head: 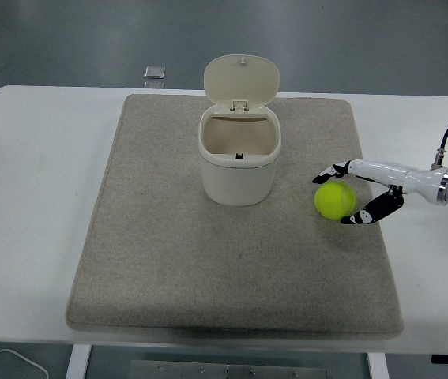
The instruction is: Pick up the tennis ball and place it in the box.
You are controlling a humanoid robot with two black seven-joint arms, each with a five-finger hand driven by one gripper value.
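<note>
The yellow-green tennis ball [333, 200] rests on the grey mat [168, 260], to the right of the box. The box [239, 162] is a cream bin with its hinged lid [241, 80] standing open, and its inside looks empty. My right hand [336, 198] reaches in from the right edge and its fingers are curled around the ball. One fingertip [323, 176] lies at the ball's far-left side and another [352, 219] at its near-right side. The left arm is out of view.
The mat covers most of the white table [34, 197]. A small grey square object [154, 73] lies at the table's far edge behind the mat. A white cable [6, 357] shows at the bottom left, below the table edge.
</note>
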